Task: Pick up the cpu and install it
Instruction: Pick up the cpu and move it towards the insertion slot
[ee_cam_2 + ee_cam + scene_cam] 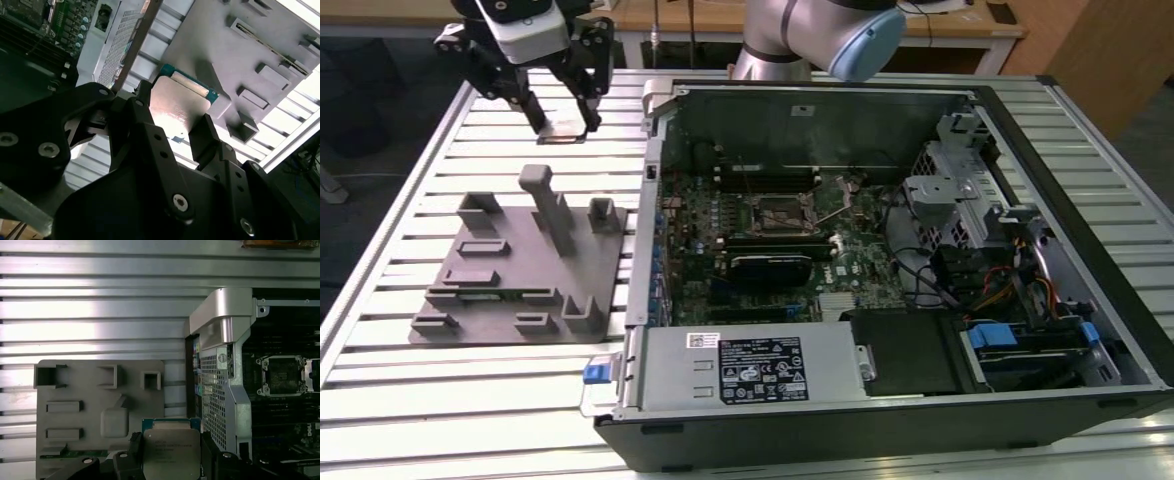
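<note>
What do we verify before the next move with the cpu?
1. cpu gripped: ok. The gripper has its jaws on two opposite edges.
2. cpu clear of the fixture: ok. It hangs above the table, apart from it.
3. Socket free of a chip: ok, none shows in it.
4. Socket cover open: cannot tell.
5. cpu corner matched to the socket: cannot tell.
6. Height enough to pass over the case wall, which stands between cpu and socket: cannot tell.
</note>
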